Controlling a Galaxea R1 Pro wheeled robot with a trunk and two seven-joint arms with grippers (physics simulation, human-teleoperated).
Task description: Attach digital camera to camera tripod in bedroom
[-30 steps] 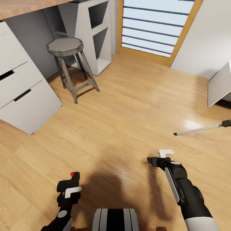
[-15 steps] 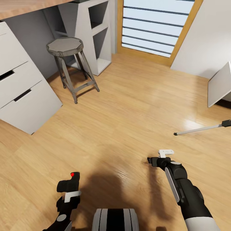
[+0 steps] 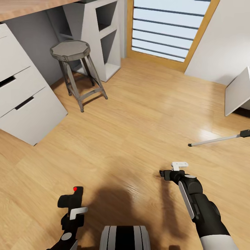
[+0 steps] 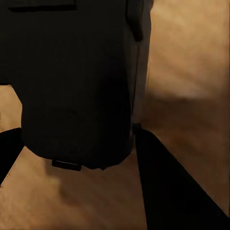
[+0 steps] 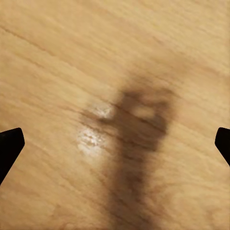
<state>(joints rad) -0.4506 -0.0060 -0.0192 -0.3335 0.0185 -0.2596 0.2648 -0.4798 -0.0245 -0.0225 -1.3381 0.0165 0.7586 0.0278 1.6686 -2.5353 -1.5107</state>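
Observation:
The digital camera (image 3: 70, 200), black with a red button on top, sits in my left gripper (image 3: 73, 208) low at the head view's left, over the wood floor. In the left wrist view its dark body (image 4: 76, 81) hangs between my black fingers (image 4: 177, 191). My right gripper (image 3: 172, 169) stands open over bare floor at the lower right; its fingertips (image 5: 9, 146) sit wide apart with nothing between them. One thin silver leg of the camera tripod (image 3: 217, 139), black foot on the floor, slants in from the right edge; the rest of the tripod is out of view.
A grey stool (image 3: 71, 52) stands at the back left beside a white drawer unit (image 3: 24, 104) and a white shelf unit (image 3: 104, 38). A wood-framed window (image 3: 170, 27) is at the back. A white panel (image 3: 238, 92) leans at the right edge.
My left gripper has shifted slightly to the left with the camera in it. The right arm and the tripod leg have not moved.

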